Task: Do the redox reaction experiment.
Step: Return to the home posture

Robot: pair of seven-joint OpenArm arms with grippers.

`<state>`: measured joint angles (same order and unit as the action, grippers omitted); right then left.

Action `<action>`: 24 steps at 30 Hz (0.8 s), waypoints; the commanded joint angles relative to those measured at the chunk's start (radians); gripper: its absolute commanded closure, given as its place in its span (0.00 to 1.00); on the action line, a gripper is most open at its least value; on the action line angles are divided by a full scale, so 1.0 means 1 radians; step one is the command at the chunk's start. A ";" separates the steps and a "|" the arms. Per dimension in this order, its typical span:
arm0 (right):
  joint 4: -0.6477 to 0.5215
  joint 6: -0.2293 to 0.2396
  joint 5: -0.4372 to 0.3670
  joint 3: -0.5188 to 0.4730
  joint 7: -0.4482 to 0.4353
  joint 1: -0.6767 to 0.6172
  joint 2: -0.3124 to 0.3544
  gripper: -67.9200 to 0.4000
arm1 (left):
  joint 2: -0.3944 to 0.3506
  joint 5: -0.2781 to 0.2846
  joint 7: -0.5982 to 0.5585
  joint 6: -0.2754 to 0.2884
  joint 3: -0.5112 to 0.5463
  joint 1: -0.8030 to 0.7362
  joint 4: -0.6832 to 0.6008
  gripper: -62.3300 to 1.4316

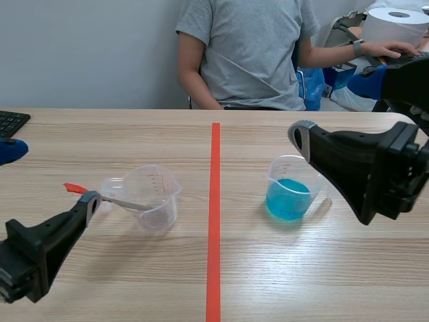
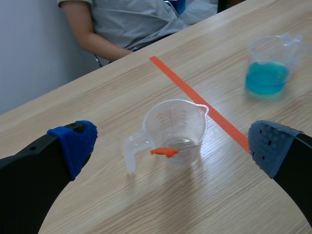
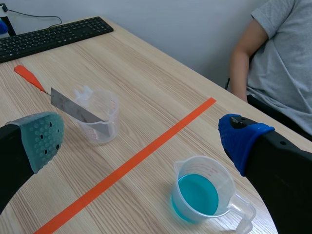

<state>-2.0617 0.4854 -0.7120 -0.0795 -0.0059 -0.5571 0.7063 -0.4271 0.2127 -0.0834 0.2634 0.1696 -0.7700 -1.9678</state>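
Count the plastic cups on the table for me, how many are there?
2. The clear cup stands left of the orange tape line, a metal strip leaning in it. The cup of blue liquid stands right of the line. None looks hidden.

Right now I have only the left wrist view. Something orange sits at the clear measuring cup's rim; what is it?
Observer: The orange handle of a flat metal strip, which leans in the clear measuring cup with the handle outside the rim.
Operator: Is the other arm holding anything?
Observer: No. The right gripper is open, near the measuring cup of blue liquid, not touching it.
Operator: Anything off to the left?
Observer: A black keyboard lies at the table's far left edge.
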 commanded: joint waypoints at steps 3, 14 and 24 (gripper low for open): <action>-0.008 -0.007 -0.034 -0.012 -0.015 0.017 0.002 0.00 | 0.000 0.008 -0.018 -0.006 -0.023 -0.004 -0.006 0.00; -0.008 -0.008 -0.045 -0.012 -0.015 0.017 0.002 0.00 | 0.018 0.030 0.017 -0.016 -0.025 0.039 -0.006 0.00; -0.008 -0.008 -0.045 -0.012 -0.007 0.017 0.002 0.00 | 0.036 0.031 0.027 -0.017 -0.024 0.042 -0.006 0.00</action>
<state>-2.0617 0.4850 -0.7460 -0.0795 0.0006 -0.5575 0.7063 -0.3931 0.2356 -0.0372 0.2459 0.1432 -0.7284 -1.9678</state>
